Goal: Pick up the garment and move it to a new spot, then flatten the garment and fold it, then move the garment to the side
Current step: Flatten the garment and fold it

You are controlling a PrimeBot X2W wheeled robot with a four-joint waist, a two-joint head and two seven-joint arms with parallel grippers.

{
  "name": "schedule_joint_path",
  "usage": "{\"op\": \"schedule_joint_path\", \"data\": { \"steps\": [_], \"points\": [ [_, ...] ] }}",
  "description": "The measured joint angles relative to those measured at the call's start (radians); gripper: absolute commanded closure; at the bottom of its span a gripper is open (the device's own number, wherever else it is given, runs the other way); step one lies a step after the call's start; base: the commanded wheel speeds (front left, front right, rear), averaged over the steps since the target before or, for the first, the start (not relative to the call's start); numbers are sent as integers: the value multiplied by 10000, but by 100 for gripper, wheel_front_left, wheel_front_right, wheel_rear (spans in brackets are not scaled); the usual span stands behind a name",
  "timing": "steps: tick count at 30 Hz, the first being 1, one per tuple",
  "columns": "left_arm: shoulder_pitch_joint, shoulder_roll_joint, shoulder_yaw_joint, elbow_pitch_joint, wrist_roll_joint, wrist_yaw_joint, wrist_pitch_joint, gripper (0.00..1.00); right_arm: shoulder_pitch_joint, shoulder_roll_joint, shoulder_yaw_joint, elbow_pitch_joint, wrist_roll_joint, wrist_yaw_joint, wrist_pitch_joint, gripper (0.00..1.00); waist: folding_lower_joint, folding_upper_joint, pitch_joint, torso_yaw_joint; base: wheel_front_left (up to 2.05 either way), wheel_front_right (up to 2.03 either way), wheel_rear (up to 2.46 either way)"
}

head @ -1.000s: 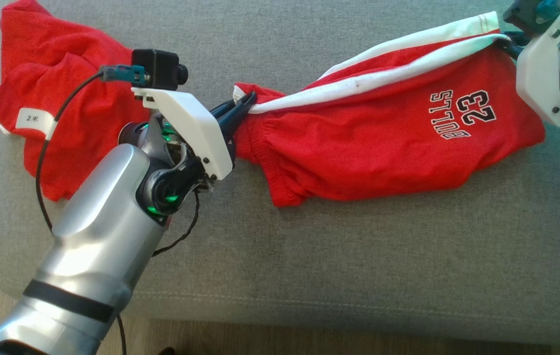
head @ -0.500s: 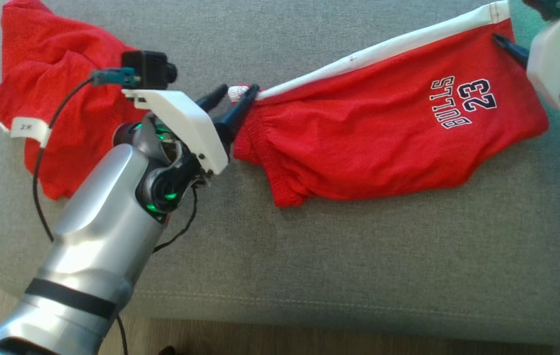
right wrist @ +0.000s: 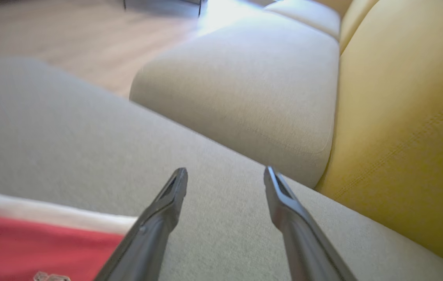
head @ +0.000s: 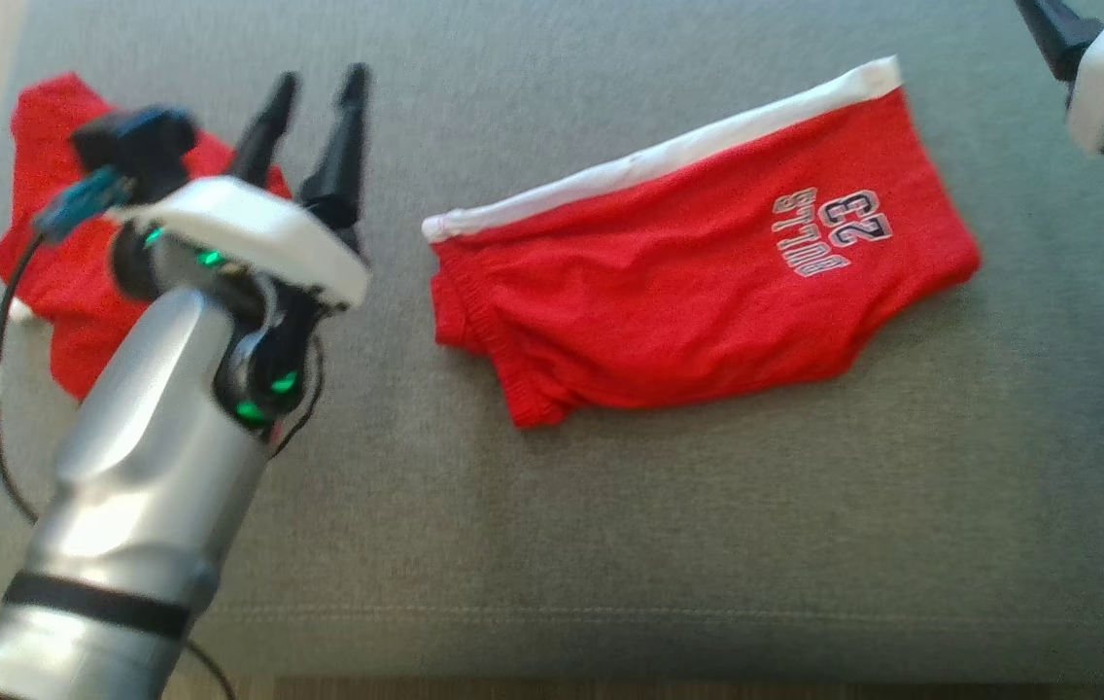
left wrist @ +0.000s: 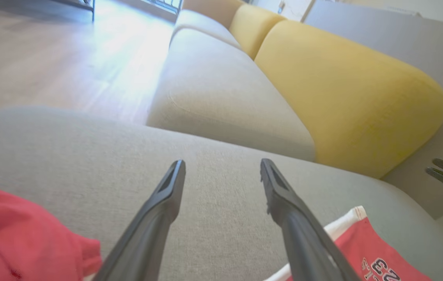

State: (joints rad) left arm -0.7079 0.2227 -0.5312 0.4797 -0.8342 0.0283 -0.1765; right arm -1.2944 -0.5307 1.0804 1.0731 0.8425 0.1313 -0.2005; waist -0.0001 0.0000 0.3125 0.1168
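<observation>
I see the shorts (head: 698,292) lying flat on the grey cushion (head: 610,506), a little right of middle in my head view. Their long axis runs left to right and is tilted, so the right end sits farther from me than the left. A white stripe (head: 659,156) follows the far long edge from end to end. The gathered, ribbed edge is at the left end, pointing toward my left arm. The "BULLS 23" print (head: 829,231) sits near the right end and reads upside down from here.

My left gripper (head: 321,78) stands well left of the shorts, fingers pointing away from me and spread wide, apart from the fabric. Its wrist view shows cushion between the two fingers. My right gripper (right wrist: 225,171) is beyond the shorts' right end, at the top right corner of the head view. Its jaws are also wide apart, over bare cushion just past the white stripe.

A second red cloth (head: 47,224) lies crumpled at the cushion's left end, behind my left arm. A yellow backrest (left wrist: 342,89) rises beyond.
</observation>
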Motion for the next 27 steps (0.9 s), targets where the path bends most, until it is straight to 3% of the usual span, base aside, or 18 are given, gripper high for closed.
{"op": "schedule_joint_path", "data": {
  "steps": [5, 10, 15, 21, 25, 27],
  "points": [
    [1111, 276, 516, -594, 431, 558, -650, 0, 1012, 320, -1080, 307, 82, 0, -493, 0, 0, 0, -824, -340, 0, 0, 0],
    [2540, 370, 1419, -1891, 1440, 1101, -731, 0, 2048, 242, -3636, -1768, -1266, 0, -520, 0, 0, 0, -1624, -704, 0, 0, 0],
    [3997, 171, 2265, -3091, 2291, 1116, -775, 0, 4044, 326, -5624, -3478, -3078, 0, -522, 0, -1, 0, -2206, -964, 0, 0, 0],
    [6218, -366, 3306, -4000, 3689, 972, -794, 0, 7531, 1613, -8021, -5605, -5045, 0, -522, 0, -1, 0, -2908, -1384, 0, 0, 0],
    [7140, -610, 3664, -4107, 4899, 940, -796, 0, 9010, 2336, -9273, -6838, -6550, 0, -522, 0, -1, 0, -3134, -1624, 0, 0, 0],
    [7411, -1016, 4102, -4161, 4930, 815, -796, 0, 9645, 2755, -9879, -7392, -7064, -2, -522, 0, -1, 0, -3196, -1669, 0, 0, 0]
  ]
}}
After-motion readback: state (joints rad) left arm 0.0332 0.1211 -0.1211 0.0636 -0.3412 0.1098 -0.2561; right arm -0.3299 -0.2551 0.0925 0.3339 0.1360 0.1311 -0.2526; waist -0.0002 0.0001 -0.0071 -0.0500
